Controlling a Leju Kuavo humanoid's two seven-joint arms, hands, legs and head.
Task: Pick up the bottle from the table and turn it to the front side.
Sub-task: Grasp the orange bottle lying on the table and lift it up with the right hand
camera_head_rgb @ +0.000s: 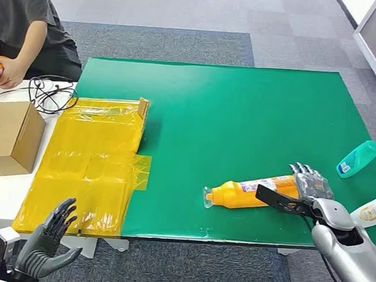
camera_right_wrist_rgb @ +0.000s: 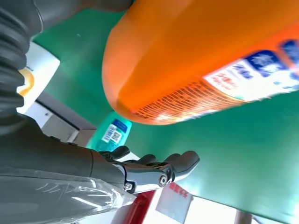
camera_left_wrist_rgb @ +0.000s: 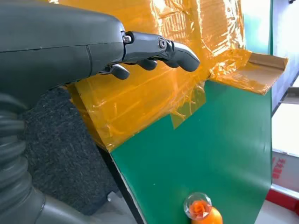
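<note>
An orange bottle [camera_head_rgb: 251,192] with a clear cap lies on its side on the green table [camera_head_rgb: 236,112], cap toward the left. My right hand [camera_head_rgb: 305,190] is at the bottle's base end, with its fingers [camera_head_rgb: 307,176] stretched behind it and the thumb in front. The fingers are spread, not closed on the bottle. In the right wrist view the bottle [camera_right_wrist_rgb: 197,60] looms close over the straight fingers [camera_right_wrist_rgb: 159,170]. My left hand [camera_head_rgb: 50,238] hangs open below the table's front left corner. The bottle's cap [camera_left_wrist_rgb: 198,208] shows in the left wrist view, far from the left hand [camera_left_wrist_rgb: 155,49].
A teal bottle [camera_head_rgb: 358,158] and a white bottle [camera_head_rgb: 373,211] stand at the table's right edge. Yellow film over a flat tray [camera_head_rgb: 91,163] covers the left end. A cardboard box [camera_head_rgb: 8,138] and cables [camera_head_rgb: 50,93] sit on a white table. A person [camera_head_rgb: 24,20] sits far left.
</note>
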